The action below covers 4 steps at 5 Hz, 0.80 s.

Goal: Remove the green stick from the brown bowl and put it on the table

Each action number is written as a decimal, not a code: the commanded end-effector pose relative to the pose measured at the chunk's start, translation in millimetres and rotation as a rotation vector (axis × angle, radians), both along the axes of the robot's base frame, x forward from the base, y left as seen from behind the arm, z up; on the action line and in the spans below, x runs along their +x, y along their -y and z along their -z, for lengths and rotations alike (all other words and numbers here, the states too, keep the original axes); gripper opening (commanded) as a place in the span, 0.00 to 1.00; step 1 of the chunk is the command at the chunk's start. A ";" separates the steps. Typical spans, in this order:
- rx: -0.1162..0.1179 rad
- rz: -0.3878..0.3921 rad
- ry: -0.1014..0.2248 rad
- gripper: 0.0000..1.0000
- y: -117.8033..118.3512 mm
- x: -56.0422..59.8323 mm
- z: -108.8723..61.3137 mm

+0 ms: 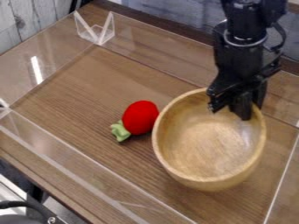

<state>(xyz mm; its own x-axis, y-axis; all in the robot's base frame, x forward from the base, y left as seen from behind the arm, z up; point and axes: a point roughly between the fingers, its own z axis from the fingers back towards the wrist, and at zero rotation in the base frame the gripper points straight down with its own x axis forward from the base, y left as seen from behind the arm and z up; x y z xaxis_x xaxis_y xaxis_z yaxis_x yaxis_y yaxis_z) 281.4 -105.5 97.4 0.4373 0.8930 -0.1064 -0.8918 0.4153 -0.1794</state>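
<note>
Your claw (237, 103) sits on far rim of brown bowl (198, 171), jaws' state unclear (can't tell); green stick hidden from view.

Green stick hidden behind brown bowl (211, 140)

Even, fairly bright light; white glare streaks the low clear acrylic walls (47, 66) left of the large light-brown wooden bowl (211, 140). Picture soft, low-resolution.

The black arm reached steeply down, its gripper (235, 104) nearly closed (fingers almost vertical, close together).
</note>
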 end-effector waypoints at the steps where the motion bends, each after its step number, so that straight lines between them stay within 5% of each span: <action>1: -0.003 -0.019 0.032 0.00 5.9 1.4 -2.9; 3: 0.000 -0.080 0.021 0.00 11.8 17.9 1.6; 4: -0.006 -0.041 0.017 0.00 6.0 17.8 -4.4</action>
